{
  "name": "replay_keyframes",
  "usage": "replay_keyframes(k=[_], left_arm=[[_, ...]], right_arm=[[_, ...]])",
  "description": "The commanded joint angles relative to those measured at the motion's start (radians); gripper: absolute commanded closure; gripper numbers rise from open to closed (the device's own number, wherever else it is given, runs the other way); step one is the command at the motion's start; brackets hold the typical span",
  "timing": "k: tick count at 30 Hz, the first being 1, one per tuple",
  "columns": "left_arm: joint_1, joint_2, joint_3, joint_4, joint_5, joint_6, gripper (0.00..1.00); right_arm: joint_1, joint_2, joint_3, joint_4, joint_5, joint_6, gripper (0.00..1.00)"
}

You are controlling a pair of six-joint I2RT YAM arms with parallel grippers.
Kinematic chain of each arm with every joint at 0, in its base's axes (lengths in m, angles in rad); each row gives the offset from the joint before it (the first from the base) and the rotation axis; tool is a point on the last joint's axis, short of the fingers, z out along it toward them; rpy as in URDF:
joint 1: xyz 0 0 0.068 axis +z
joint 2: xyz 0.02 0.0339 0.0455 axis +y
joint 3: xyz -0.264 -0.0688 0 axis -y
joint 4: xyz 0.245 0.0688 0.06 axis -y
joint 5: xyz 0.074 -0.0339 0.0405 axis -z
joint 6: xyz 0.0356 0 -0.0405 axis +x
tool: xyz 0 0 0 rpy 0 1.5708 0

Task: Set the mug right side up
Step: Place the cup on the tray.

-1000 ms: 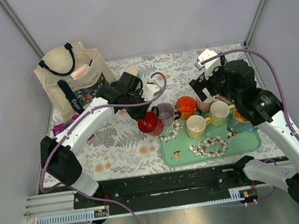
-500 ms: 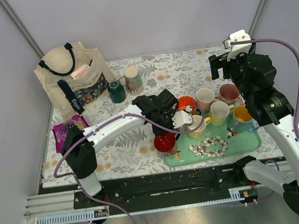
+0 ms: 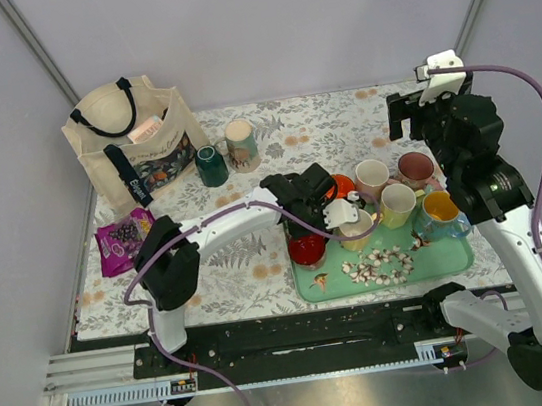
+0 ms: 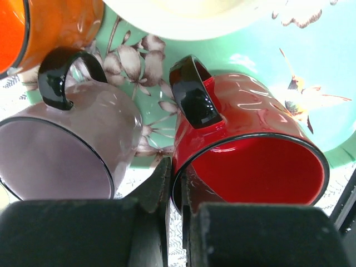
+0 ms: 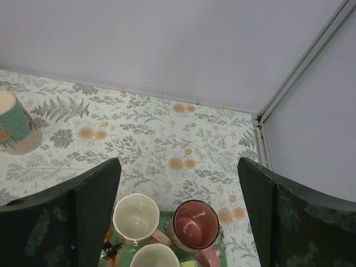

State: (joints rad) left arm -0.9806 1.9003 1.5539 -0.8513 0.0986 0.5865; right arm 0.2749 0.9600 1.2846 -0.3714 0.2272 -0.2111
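The red mug (image 3: 307, 249) is held at the near left corner of the green tray (image 3: 441, 262), its rim clamped between the 2 fingers of the left gripper (image 4: 175, 181). A purple mug (image 4: 72, 150) is seen just beside it. The right gripper (image 5: 178, 164) is held spread wide above the tray's far side.

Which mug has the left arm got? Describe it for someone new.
Find the green tray on the table's right half and go to its near-left corner, where the left gripper pinches a rim. That is the red mug: glossy red inside and out, black rim and handle. The lilac mug beside it shares the black handle but not the colour.
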Motion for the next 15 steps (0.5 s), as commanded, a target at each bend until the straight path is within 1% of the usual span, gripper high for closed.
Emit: replay_keyframes(k=[1, 5, 9, 10, 13, 15], left_arm=[[-0.003, 0.035, 0.080, 0.087, 0.003, -0.001, 1.00], [-0.003, 0.060, 0.110, 0.109, -0.014, -0.010, 1.00], [-0.001, 0.066, 0.106, 0.124, -0.040, 0.001, 0.98], [-0.001, 0.065, 0.103, 0.126, -0.040, 0.004, 0.96], [-0.001, 0.063, 0.098, 0.123, -0.060, 0.001, 0.85], [-0.001, 0.059, 0.100, 0.121, -0.079, -0.008, 0.82]], right_arm=[[-0.013, 0.011, 0.033, -0.018, 0.009, 0.018, 0.05], [-0.014, 0.019, 0.036, -0.038, 0.009, 0.035, 0.05], [-0.013, 0.031, 0.041, -0.049, 0.003, 0.044, 0.05], [-0.014, 0.032, 0.041, -0.050, 0.001, 0.047, 0.05], [-0.014, 0.043, 0.045, -0.052, -0.002, 0.055, 0.06], [-0.014, 0.048, 0.047, -0.052, -0.006, 0.059, 0.06]])
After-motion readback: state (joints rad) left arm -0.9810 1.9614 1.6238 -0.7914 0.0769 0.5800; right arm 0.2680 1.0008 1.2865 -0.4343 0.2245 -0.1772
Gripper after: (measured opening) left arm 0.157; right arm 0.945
